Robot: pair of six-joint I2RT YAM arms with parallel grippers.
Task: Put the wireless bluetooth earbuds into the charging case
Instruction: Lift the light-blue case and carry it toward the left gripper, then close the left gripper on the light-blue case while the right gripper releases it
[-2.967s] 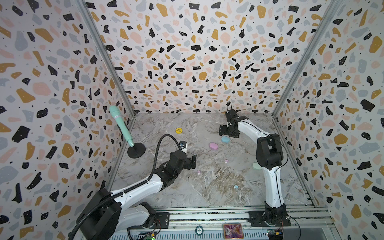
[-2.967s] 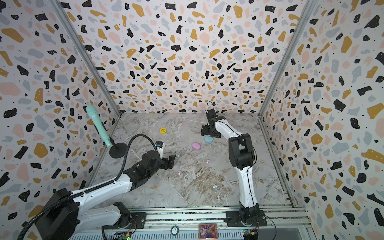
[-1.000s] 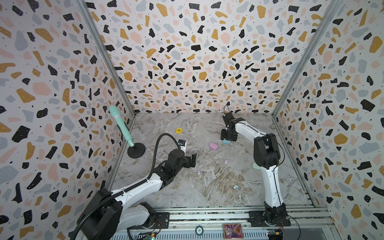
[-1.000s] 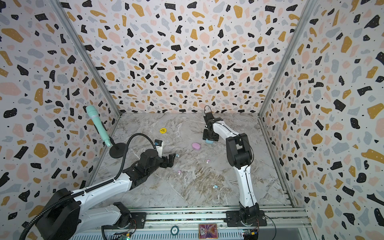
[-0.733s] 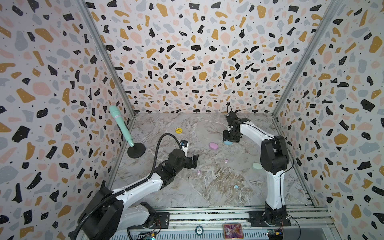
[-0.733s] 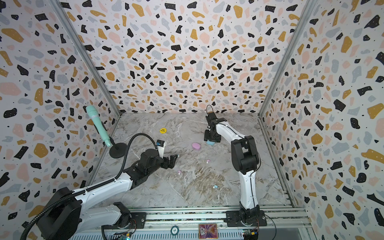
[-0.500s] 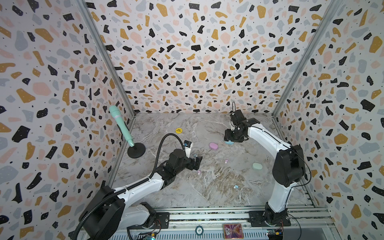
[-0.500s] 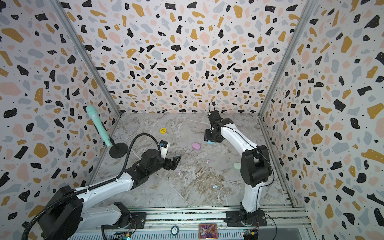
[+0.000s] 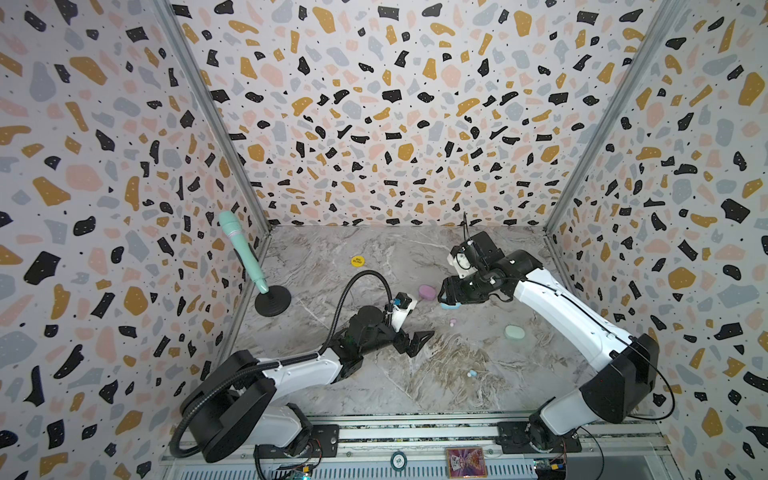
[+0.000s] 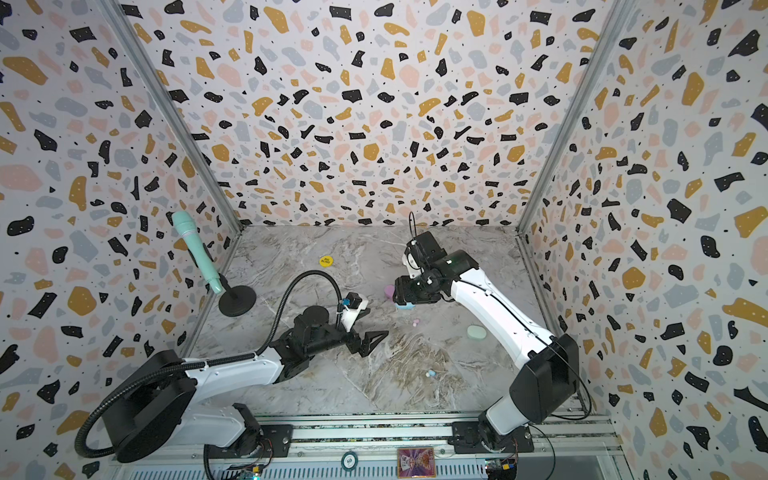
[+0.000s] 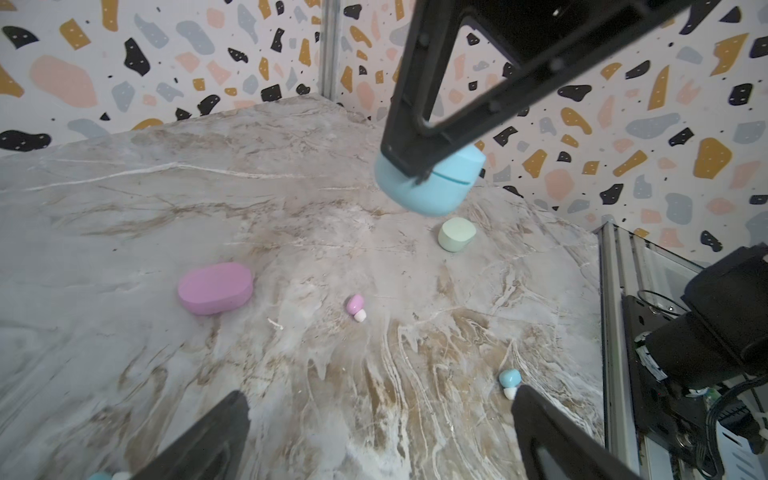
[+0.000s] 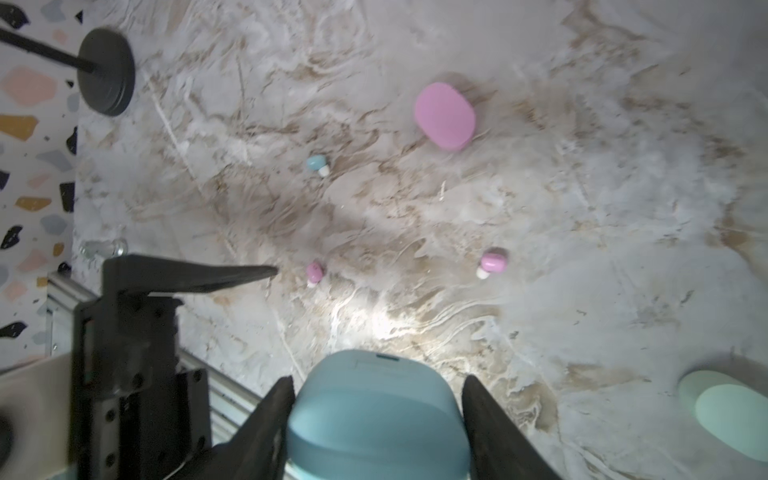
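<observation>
My right gripper (image 9: 451,297) (image 12: 378,380) is shut on the blue charging case (image 9: 450,305) (image 10: 405,306) (image 11: 432,183) (image 12: 374,415) and holds it above the marble floor, lid closed. A pink case (image 9: 427,292) (image 11: 215,287) lies just behind it, a pale green case (image 9: 514,332) (image 11: 456,234) further right. Loose earbuds lie about: a pink one (image 9: 452,322) (image 11: 356,306), a second pink one (image 12: 314,273) and two blue ones (image 9: 471,373) (image 11: 510,380). My left gripper (image 9: 415,340) (image 11: 378,399) hangs open and empty low over the floor, one finger beside a blue bud.
A mint microphone on a black round stand (image 9: 272,300) stands by the left wall. A yellow disc (image 9: 357,261) lies at the back. Terrazzo walls close in three sides, and a metal rail (image 9: 415,432) runs along the front.
My right arm has swung its elbow out to the right, and its gripper has carried the blue case forward, up off the floor. My left gripper has slid right, toward the middle.
</observation>
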